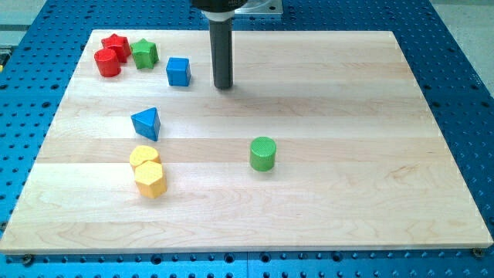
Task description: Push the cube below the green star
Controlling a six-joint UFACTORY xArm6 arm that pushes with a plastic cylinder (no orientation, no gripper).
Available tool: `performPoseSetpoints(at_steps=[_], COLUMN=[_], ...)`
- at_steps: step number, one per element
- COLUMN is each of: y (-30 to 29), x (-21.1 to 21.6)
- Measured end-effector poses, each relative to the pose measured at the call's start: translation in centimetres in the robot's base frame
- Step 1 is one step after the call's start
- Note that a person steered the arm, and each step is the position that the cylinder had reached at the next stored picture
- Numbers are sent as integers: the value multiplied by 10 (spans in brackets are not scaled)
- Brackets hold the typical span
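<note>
The blue cube (178,71) sits near the view's top left of the wooden board (347,193). The green star (144,53) lies up and to the left of the cube, a small gap between them. My tip (223,86) rests on the board just to the right of the cube, slightly lower than it, not touching it. The dark rod rises straight up from the tip to the view's top edge.
A red star (116,44) and a red cylinder (108,62) crowd the green star's left side. A blue triangular block (147,123) lies below the cube. Two yellow blocks (147,170) sit lower left. A green cylinder (262,154) stands at centre.
</note>
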State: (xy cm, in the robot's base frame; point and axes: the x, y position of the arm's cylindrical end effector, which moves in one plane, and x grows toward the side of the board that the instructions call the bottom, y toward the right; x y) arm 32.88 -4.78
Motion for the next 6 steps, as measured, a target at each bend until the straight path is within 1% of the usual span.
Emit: performPoseSetpoints(at_steps=[1,2,3,4,5,6], y=[-58,-99,-112,-25,21,-71], x=[-7,-7,1,46,102,117])
